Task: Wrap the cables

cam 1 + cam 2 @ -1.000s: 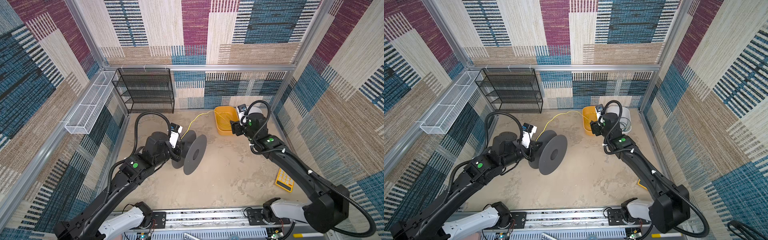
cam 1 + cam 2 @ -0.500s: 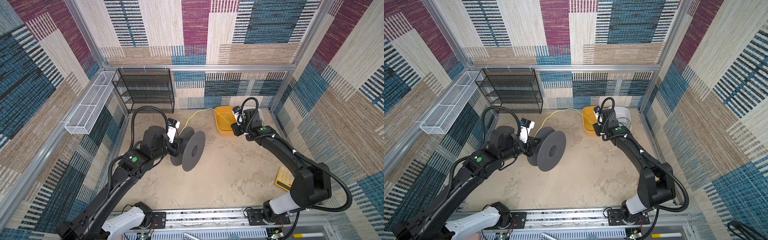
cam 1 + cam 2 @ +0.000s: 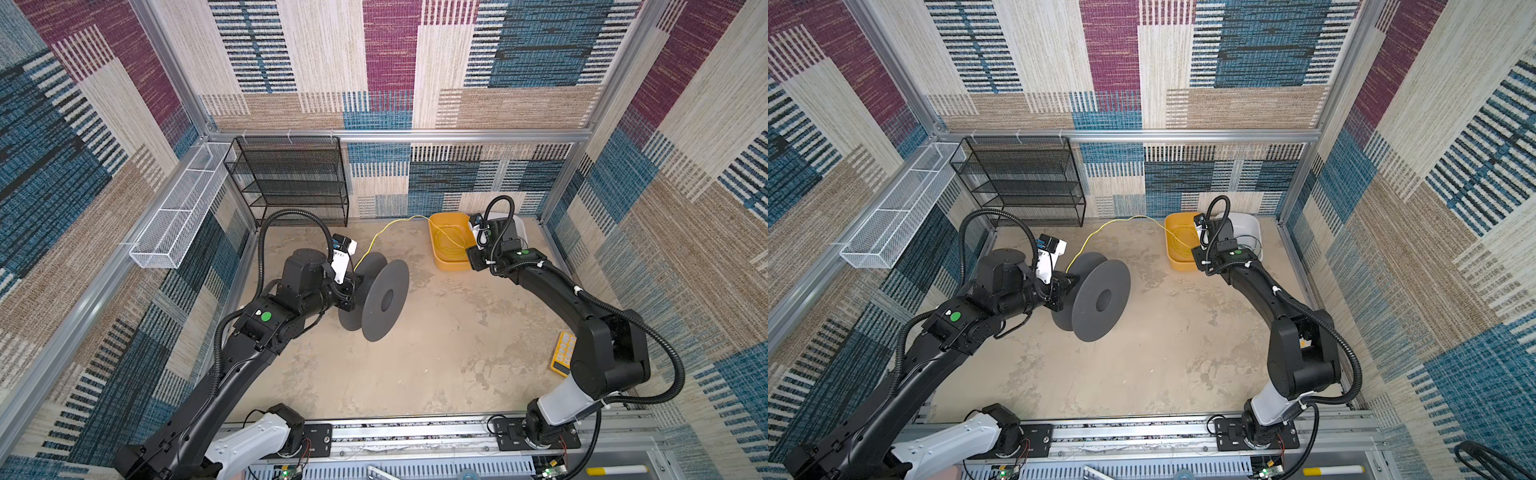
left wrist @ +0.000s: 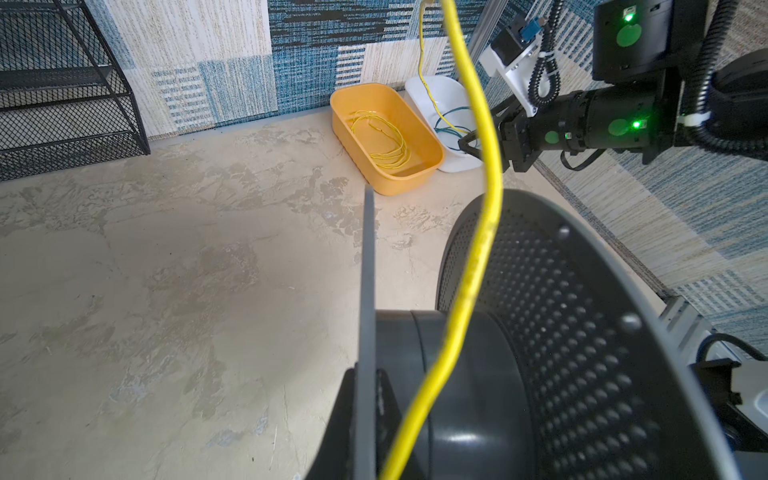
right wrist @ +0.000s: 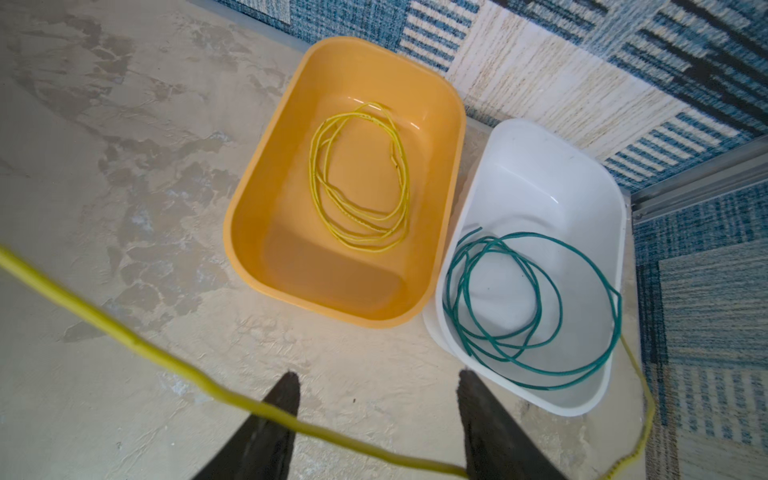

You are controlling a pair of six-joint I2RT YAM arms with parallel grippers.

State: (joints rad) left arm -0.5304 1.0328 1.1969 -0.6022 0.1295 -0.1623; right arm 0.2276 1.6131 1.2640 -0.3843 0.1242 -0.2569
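Our left gripper (image 3: 351, 296) was clamped on the spool (image 3: 384, 299), the yellow cable (image 4: 493, 183) running to our right gripper, separate from the loops in the yellow tub (image 3: 451, 266). Only the right wrist view showed our right gripper (image 5: 378, 376) spread wide, the strand loose between its fingers (image 5: 274, 415); the green cable (image 5: 532, 299) lay in the white tub (image 5: 540, 166)

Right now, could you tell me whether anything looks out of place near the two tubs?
Yes: the thin yellow cable from the dark grey spool drapes slack across the open right gripper and trails beside the white plastic tub, which holds the teal-green cable, not its orange-yellow tub.
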